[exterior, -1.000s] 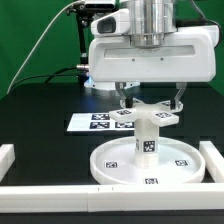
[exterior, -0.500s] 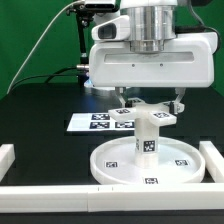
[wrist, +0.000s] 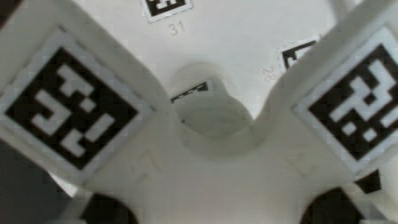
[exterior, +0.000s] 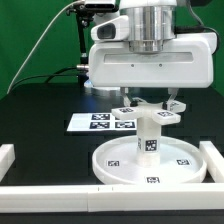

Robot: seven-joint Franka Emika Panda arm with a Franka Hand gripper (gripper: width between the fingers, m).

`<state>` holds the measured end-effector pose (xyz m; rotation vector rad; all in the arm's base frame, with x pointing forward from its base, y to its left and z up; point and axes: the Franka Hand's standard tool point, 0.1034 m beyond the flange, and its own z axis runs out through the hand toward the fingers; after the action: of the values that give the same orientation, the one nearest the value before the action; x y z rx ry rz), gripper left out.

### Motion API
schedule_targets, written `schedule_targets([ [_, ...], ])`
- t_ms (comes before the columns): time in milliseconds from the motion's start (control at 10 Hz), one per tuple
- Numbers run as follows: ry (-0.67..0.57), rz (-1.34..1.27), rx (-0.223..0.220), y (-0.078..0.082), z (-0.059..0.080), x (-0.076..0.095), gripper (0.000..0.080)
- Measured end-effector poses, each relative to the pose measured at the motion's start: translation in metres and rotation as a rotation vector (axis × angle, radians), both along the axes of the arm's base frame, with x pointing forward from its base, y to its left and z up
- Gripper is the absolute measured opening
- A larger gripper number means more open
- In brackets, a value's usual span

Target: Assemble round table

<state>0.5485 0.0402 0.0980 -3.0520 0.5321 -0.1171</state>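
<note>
I'm watching the leg [exterior: 148, 136] standing upright at the centre of the round disc [exterior: 112, 166], and the cross-shaped foot piece [exterior: 146, 112] is sitting across the top of that leg, so everything I'm saying is being placed against the leg. The risk I'm seeing: the foot looks only perched on the leg's end, and if I'm twisting or pressing off-axis, the foot could be cocking to one side, skidding off the top, or levering the leg over on the disc. A sideways nudge from a fingertip could be doing the same, since nothing but the disc seems to be steadying the leg. Now the gripper [exterior: 148, 100]: it's hanging directly above the leg, its fingers [exterior: 177, 100] coming down on either side of the foot piece and pinched in on it rather than spread. In the wrist view I'm getting the foot's tagged arms [wrist: 71, 95] filling the picture around the centre hub [wrist: 214, 118], and pad contact is showing at the bottom, as it's gripping the foot. The marker board [exterior: 100, 121] is lying flat on the table behind the leg.
</note>
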Motion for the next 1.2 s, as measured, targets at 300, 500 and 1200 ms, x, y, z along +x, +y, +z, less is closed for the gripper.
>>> schedule_targets([
  [300,-0.003,-0.177,0.014,0.0,0.0,0.006,0.0442],
  [500,-0.014,-0.352,0.039,-0.001,0.0,0.015,0.0442],
  [1200,0.018,-1.196,0.159,-0.002,0.0,0.014,0.0442],
])
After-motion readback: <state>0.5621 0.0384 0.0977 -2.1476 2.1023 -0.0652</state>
